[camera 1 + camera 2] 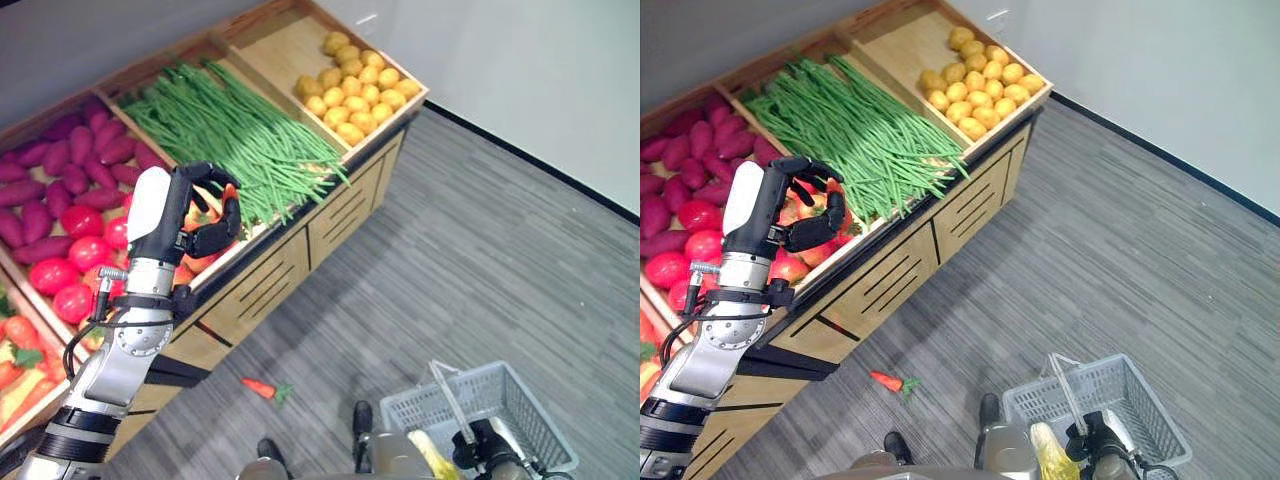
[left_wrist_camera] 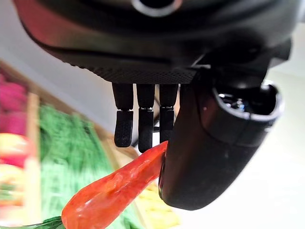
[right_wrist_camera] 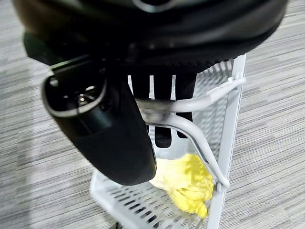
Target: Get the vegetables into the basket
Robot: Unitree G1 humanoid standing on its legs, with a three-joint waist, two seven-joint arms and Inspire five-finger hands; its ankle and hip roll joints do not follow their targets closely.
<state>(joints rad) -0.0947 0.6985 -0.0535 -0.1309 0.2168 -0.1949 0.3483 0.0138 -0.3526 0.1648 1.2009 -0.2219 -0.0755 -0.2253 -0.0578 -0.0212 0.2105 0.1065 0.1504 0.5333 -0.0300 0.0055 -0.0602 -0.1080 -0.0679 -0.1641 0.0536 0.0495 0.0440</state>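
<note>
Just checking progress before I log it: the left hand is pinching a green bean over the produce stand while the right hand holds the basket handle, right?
Not quite. The left hand pinches an orange-red carrot, not a green bean; the left wrist view shows it. The rest holds: the right hand grips the basket by its handle.

The left hand (image 1: 205, 225) covers most of the carrot (image 2: 112, 191) it pinches, whose leafy end runs off the edge of the left wrist view; the produce bins behind it there are a blur of colour; the right hand (image 3: 119, 133) hides part of the basket's handle (image 3: 190, 129); the basket (image 1: 520, 405) and the tomatoes (image 1: 60, 275) are cut off by the picture's edge.
</note>
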